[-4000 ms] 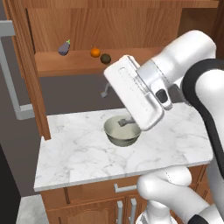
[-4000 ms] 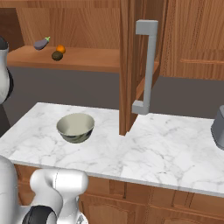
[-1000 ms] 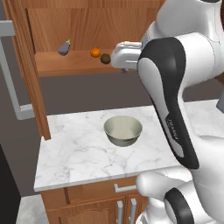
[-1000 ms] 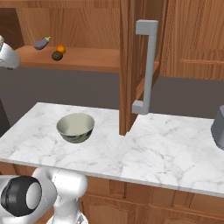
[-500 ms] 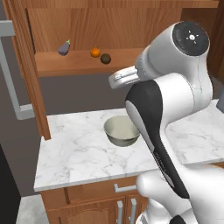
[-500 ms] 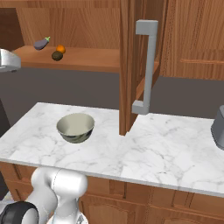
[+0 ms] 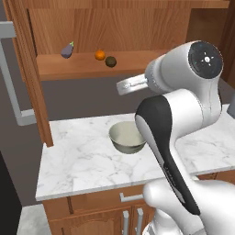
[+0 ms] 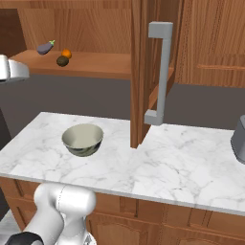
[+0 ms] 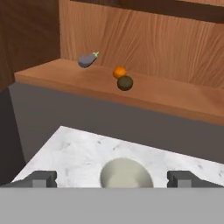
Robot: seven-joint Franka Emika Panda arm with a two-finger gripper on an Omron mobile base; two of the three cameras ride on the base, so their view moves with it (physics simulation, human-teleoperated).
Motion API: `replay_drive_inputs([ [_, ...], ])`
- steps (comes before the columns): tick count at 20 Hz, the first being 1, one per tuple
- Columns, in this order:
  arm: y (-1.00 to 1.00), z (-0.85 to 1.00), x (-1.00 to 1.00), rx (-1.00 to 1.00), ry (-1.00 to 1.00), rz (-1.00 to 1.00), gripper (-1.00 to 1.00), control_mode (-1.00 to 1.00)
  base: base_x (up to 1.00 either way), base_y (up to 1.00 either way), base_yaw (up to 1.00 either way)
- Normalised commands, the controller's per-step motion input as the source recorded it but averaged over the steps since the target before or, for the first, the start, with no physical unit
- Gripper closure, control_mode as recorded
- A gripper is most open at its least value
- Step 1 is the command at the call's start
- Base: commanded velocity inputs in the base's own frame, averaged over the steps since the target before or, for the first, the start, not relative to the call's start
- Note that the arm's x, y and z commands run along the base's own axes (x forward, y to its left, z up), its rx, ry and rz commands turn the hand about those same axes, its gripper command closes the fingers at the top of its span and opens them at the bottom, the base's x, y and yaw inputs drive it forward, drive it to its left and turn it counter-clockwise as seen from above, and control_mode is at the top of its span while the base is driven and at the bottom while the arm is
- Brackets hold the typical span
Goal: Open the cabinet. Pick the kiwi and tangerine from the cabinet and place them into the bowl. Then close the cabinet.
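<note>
One cabinet (image 7: 119, 27) stands open, with one wooden shelf (image 9: 175, 94) inside and two doors swung out: the left door (image 7: 25, 69) with its grey bar handle (image 7: 11, 78), and the right door (image 8: 143, 72) with its own handle (image 8: 160, 72). On the shelf lie three small things: one kiwi (image 9: 125, 82), one tangerine (image 9: 119, 72) and one purple eggplant (image 9: 87, 59). One bowl (image 9: 126, 174) sits on the marble counter (image 9: 74, 153), and nothing lies in it.

The claw (image 9: 111, 178) hangs in the air over the counter with its two finger tips (image 9: 43, 178) spread wide and nothing between them. In the hand view the bowl lies directly ahead of it and below, between the two tips and well beyond them. The kiwi is farther off, ahead and higher than the claw, roughly in line with its middle on the front part of the shelf. The tangerine touches or nearly touches the kiwi on the far side, slightly to the left as the hand camera sees it. The eggplant lies well to the left of both fruits and a little deeper in.

In the left base view the kiwi (image 7: 110, 61) and the tangerine (image 7: 100, 55) sit above and left of the hand's grey end (image 7: 131, 86), with the bowl (image 7: 127, 137) beneath it.
</note>
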Motion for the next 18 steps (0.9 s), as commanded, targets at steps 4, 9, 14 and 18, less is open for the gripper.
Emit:
replay_drive_inputs([
  [4, -0.05, 0.44, 0.17, 0.14, -0.04, -0.03, -1.00, -1.00, 0.00, 0.00, 0.00],
  [9, -0.02, 0.50, 0.17, 0.16, -0.03, -0.04, -1.00, -1.00, 0.00, 0.00, 0.00],
  [14, 0.00, 0.06, 0.39, 0.01, -0.05, -0.01, -1.00, -1.00, 0.00, 0.00, 0.00],
  [18, 0.00, -0.14, 0.38, 0.00, 0.00, 0.00, -1.00, -1.00, 0.00, 0.00, 0.00],
])
